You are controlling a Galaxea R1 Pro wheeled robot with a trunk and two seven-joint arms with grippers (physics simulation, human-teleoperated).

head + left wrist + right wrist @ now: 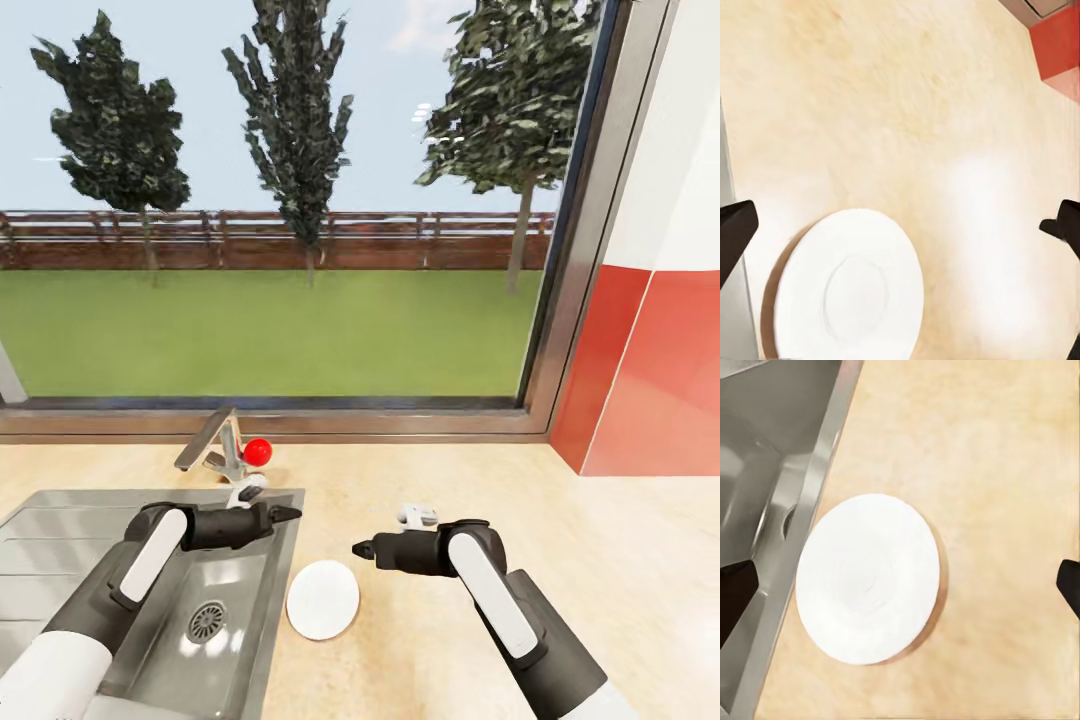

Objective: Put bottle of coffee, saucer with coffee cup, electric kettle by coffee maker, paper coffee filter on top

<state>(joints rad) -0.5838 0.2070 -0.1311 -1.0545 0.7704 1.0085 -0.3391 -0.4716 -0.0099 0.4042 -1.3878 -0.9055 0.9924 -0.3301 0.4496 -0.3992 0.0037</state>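
Round, glossy white saucer (322, 599) low-centre on beige stone-look countertop (620, 560) beside steel sink (262, 620), between 2 spread-open, empty grippers: left gripper (290, 514), right gripper (360, 549).

A plain white round saucer (323, 599) lies flat, empty, on the beige countertop (600, 560) just beside the sink (262, 640).

The head camera looks forward and down from above the countertop (420, 480), facing the window (280, 200) at 12 o'clock, with the sink (60, 520) at 8 o'clock. Both wrist cameras look almost straight down from close above the counter. All 3 views share the saucer (322, 599) (849, 289) (868, 577); the right wrist view also catches the sink's edge (802, 502).
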